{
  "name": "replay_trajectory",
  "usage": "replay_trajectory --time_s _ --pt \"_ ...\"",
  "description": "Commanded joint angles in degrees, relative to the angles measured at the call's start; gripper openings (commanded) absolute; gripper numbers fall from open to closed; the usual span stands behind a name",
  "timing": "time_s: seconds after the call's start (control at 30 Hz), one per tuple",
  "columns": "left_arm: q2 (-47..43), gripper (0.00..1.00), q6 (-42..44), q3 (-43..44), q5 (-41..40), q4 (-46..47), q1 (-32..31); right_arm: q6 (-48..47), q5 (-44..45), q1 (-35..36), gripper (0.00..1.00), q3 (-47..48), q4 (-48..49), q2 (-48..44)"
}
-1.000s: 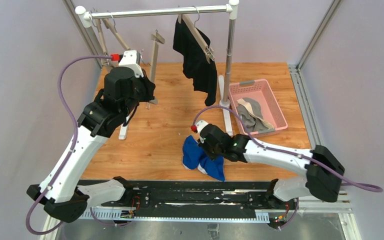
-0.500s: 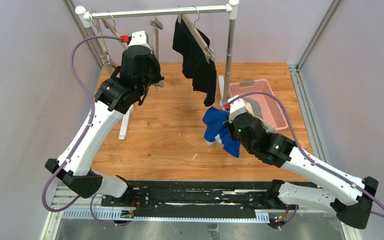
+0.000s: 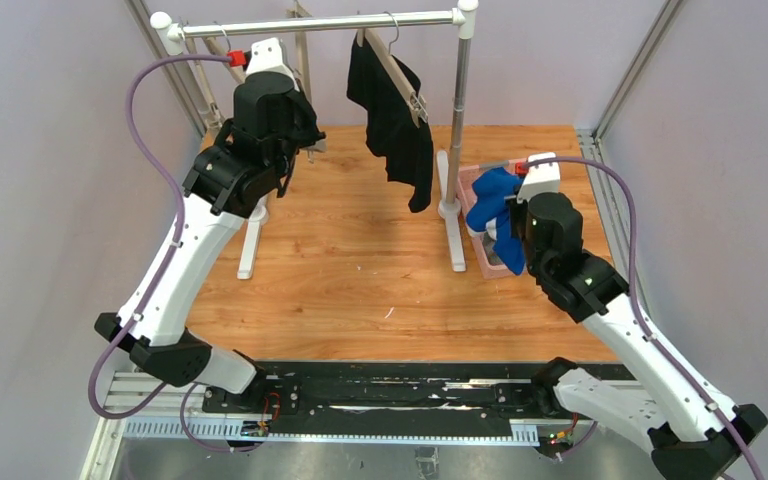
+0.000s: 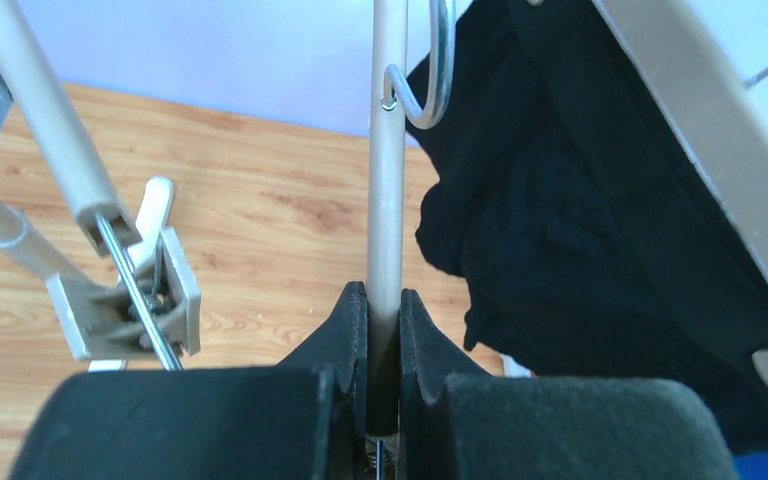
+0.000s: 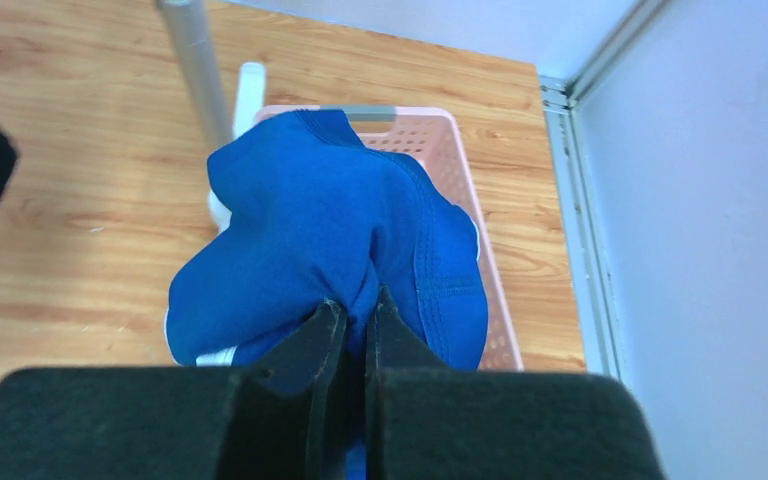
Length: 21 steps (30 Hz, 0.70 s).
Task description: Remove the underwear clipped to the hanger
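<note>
Right fingers [image 5: 328, 325] pinch the blue briefs [image 5: 310, 230] over the pink basket [image 5: 438, 138], while left fingers [image 4: 352, 320] clamp tight on a wooden hanger bar [image 4: 388, 180].

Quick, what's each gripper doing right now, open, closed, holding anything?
Left gripper: closed on the beige hanger bar.
Right gripper: closed, holding the blue underwear.

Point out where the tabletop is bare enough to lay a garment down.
Bare tabletop spans the middle, between the rack's left foot and right foot, forward to the near edge. Crowded on the right: the pink basket sits beneath the blue briefs pinched by the fingers of the right gripper. The black briefs hang over the back centre.
</note>
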Motion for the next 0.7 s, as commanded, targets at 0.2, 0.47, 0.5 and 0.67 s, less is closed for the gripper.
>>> replay_trajectory --time_s 0.2,0.47,0.5,0.67 --pt "4.4 0.0 3.8 10.1 -6.3 2.3 -0.1 -2.2 -6.7 -16.6 0.01 -1.6 12.1 6.8" --pt "9.2 0.0 5.6 14.1 -5.8 0.5 1.4 -0.7 -15.0 -23.9 0.01 -7.5 21.1 7.7" --pt "9.6 0.0 5.3 14.2 -4.8 0.5 1.9 -0.8 -15.6 -24.3 0.01 -8.1 22.4 8.0" --pt "11.2 0.0 5.0 16.0 -3.6 -0.1 4.3 -1.1 -19.1 -26.0 0.01 -10.3 27.2 9.6"
